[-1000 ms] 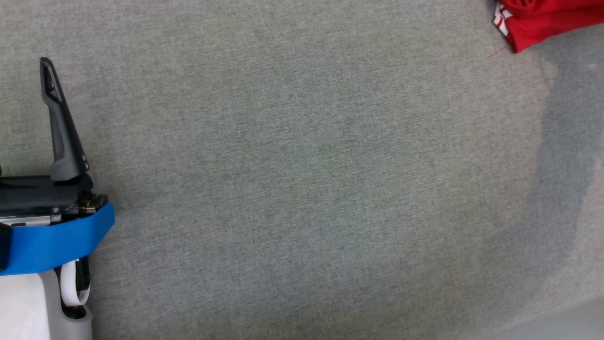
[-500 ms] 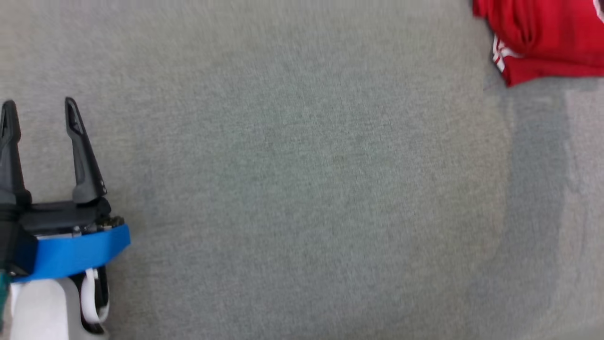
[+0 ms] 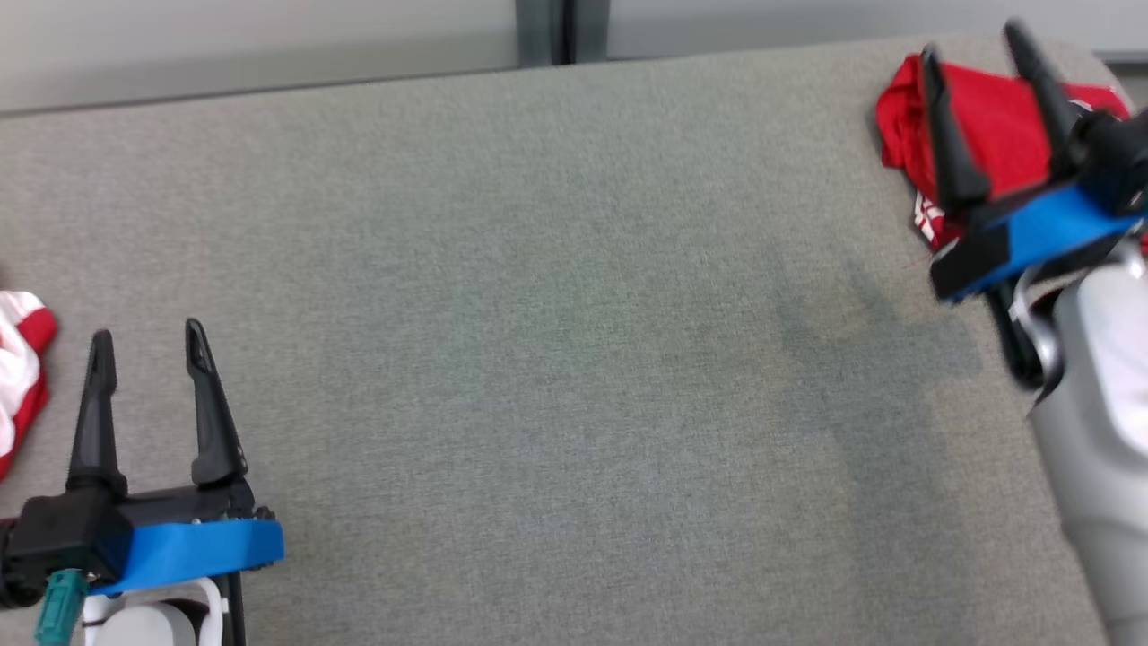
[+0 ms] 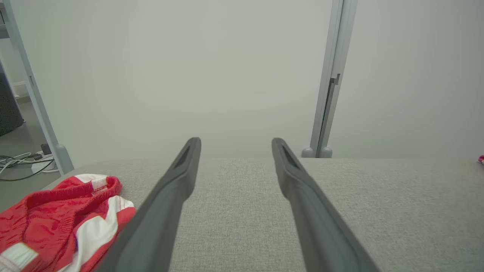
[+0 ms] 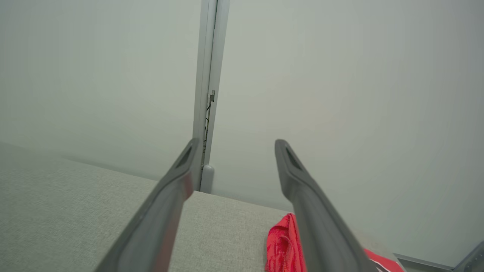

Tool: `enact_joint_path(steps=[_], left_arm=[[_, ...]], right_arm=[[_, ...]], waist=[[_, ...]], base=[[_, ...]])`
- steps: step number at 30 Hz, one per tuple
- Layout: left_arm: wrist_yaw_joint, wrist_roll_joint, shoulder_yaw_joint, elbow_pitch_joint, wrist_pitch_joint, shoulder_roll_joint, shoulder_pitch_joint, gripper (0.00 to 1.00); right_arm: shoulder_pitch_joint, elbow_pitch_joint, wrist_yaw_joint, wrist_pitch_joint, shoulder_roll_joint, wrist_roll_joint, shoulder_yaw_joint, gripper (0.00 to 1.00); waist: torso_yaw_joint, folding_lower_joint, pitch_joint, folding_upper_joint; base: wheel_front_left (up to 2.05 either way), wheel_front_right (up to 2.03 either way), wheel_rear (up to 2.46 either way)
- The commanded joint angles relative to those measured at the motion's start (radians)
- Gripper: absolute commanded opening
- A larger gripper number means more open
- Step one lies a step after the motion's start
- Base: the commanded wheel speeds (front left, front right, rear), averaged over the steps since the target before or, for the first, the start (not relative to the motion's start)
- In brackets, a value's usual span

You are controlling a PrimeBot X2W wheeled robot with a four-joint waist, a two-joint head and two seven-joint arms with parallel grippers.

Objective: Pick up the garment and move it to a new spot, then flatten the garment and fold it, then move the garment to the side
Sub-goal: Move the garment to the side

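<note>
Grey worktop (image 3: 574,314) is lying mostly bare before us; the red garment (image 3: 994,117) is sitting as a compact bundle at the far right corner, close to the edge; how neat the fold is, we cannot tell. Our right gripper (image 3: 970,43) is hanging over that bundle, jaws standing wide and gripping nothing; whether the tips are touching cloth is unclear from the head view; the right wrist view is showing red cloth low between the two fingers, against the one at that view's right, and a bit more beyond it. Our left gripper (image 3: 148,332) is moving at the near left, jaws equally wide and empty, pointing across bare worktop; a second, red-and-white garment (image 3: 20,368) is lying just beside it at the left edge.

We are judging the last step, setting the garment aside, to be all but finished, since the bundle is lying off to the side with nothing holding it. The next move is calling for the right arm to draw back toward the near side and clear, so the fingers are not snagging the fold open.
</note>
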Motion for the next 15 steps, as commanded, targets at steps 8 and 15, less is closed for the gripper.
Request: enact_joint_path(steps=[8,15], left_arm=[[-0.004,-0.014,-0.002,0.048,-0.004,-0.022,0.053,1.0],[-0.018,-0.009,-0.006,0.103,-0.004,-0.032,0.069,1.0]], right_arm=[[0.266,-0.121,0.0,-0.003,0.099,-0.011,-0.061,1.0],[0.455,-0.2,0.0,-0.003,0.144,-0.008,-0.121,1.0]], waist=[[0.031,0.0002,-0.091,0.0002],[0.05,0.0002,-0.14,0.0002]], base=[[0.0,0.0,0.0],[0.0,0.0,0.0]])
